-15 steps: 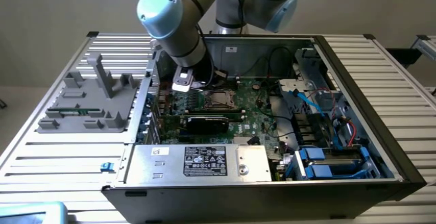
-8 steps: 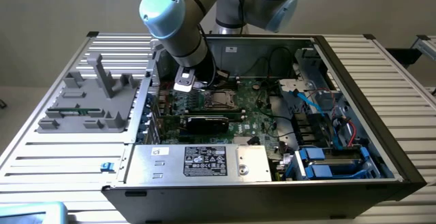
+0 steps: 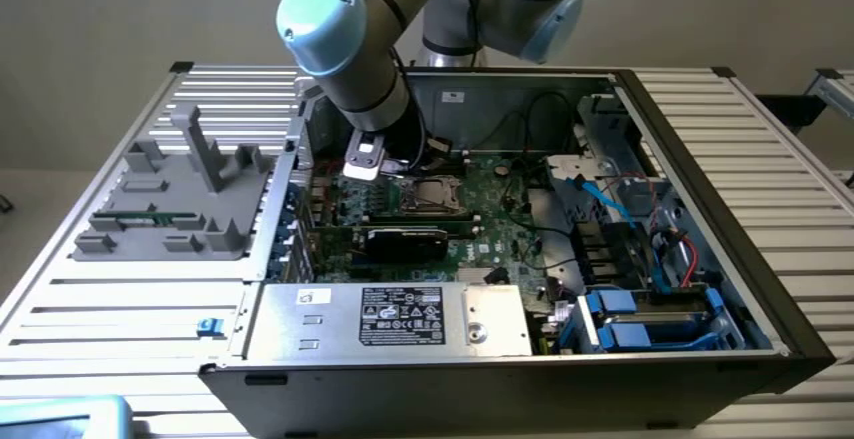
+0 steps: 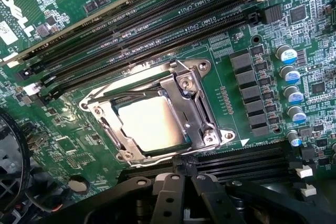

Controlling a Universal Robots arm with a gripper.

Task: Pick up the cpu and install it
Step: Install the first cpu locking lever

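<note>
The cpu (image 4: 149, 125), a flat square chip with a shiny silver top, lies inside the metal-framed socket (image 4: 197, 95) on the green motherboard (image 4: 68, 145). Nothing grips it. My gripper (image 4: 182, 178) hovers beside the socket's edge, over a bank of black memory slots. Its black fingers (image 4: 167, 198) are closed together with nothing between them. In the exterior view the gripper (image 3: 363, 167) hangs inside the open computer case, just behind the socket (image 3: 435, 195).
Long memory slots (image 4: 147, 30) and a row of capacitors (image 4: 291, 95) flank the socket. Inside the case are a black card (image 3: 407, 239), a silver box with a white label (image 3: 400, 317), cables and blue drive bays (image 3: 641, 319). A grey fixture (image 3: 174, 204) stands outside the case, on the exterior view's left.
</note>
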